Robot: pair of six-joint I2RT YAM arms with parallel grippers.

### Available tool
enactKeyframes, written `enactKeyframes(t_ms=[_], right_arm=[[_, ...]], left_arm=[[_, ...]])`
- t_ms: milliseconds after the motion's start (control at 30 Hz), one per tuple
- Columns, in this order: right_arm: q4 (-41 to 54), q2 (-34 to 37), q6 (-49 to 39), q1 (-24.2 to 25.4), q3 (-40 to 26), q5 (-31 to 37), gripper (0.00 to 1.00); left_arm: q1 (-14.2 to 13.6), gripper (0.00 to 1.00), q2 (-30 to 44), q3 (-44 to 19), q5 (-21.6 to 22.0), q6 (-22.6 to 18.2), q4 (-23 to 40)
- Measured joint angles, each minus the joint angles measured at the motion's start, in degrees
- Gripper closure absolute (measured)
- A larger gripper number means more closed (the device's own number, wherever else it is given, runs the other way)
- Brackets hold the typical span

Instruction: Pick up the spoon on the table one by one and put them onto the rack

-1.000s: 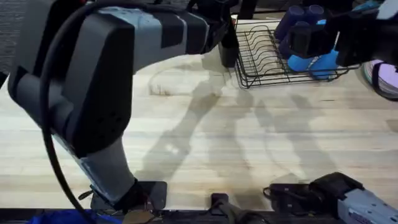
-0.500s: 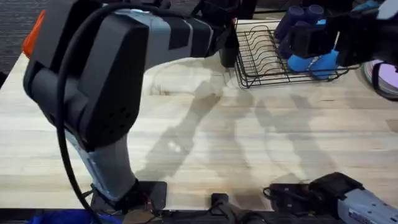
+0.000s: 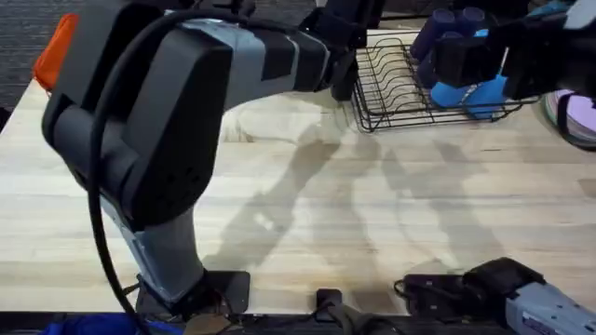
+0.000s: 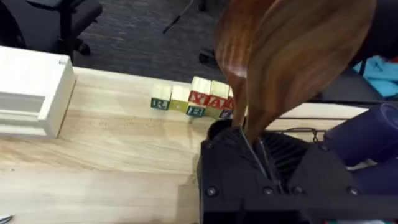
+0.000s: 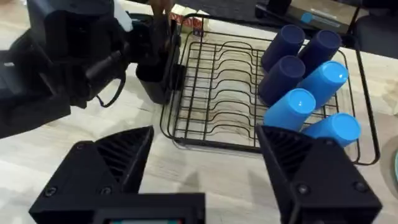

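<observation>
Left gripper, upper centre of the overhead frame, clenched on the dark reddish-brown wooden spoon, directly above the tall black rectangular utensil holder at the black wire rack's left end. Right gripper released, apart from the rack. Pale wooden surface broadly open centre-frame.

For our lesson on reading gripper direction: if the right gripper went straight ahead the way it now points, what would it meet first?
The right gripper, fingers open, points at the black wire rack. It would probably meet the rack's near rim first, though depth is hard to judge. The blue cups lie to one side of that line.
</observation>
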State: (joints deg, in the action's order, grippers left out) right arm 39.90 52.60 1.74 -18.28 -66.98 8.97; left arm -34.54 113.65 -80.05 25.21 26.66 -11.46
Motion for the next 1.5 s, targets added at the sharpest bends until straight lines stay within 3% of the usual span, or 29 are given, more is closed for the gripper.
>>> enactKeyframes(t_ms=[167, 333, 433, 567, 733, 1000, 1233, 1267, 1500], right_arm=[[0.00, 0.00, 0.00, 0.00, 0.00, 0.00, 0.007], [0.01, 0.00, 0.00, 0.00, 0.00, 0.00, 0.007], [0.00, 0.00, 0.00, 0.00, 0.00, 0.00, 0.007], [0.00, 0.00, 0.00, 0.00, 0.00, 0.02, 0.007], [0.00, 0.02, 0.00, 0.00, 0.00, 0.00, 0.007], [0.09, 0.01, 0.00, 0.00, 0.00, 0.00, 0.007], [4.90, 0.00, 0.00, 0.00, 0.00, 0.00, 0.007], [7.12, 0.01, 0.00, 0.00, 0.00, 0.00, 0.007], [7.76, 0.00, 1.61, 0.00, -0.08, -0.01, 0.007]], left_arm=[[0.04, 0.928, 0.00, 0.00, 0.02, -0.20, 0.41], [0.07, 0.750, 0.00, 0.00, 0.02, -0.42, 0.30], [0.07, 0.545, -0.01, 0.00, 0.63, -0.37, 0.17], [0.07, 0.384, -0.14, 0.00, 2.50, -1.46, 0.41], [0.07, 0.299, -3.35, 0.00, 3.10, -3.81, 2.87], [0.15, 0.021, -17.54, -0.25, 3.15, -5.16, 18.04], [2.34, 0.008, -27.85, -0.37, 3.15, -5.34, 37.10], [4.07, 0.008, -31.67, -0.37, 3.15, -5.52, 45.70], [9.03, 0.008, -41.72, -0.37, 3.17, -5.66, 61.40]])
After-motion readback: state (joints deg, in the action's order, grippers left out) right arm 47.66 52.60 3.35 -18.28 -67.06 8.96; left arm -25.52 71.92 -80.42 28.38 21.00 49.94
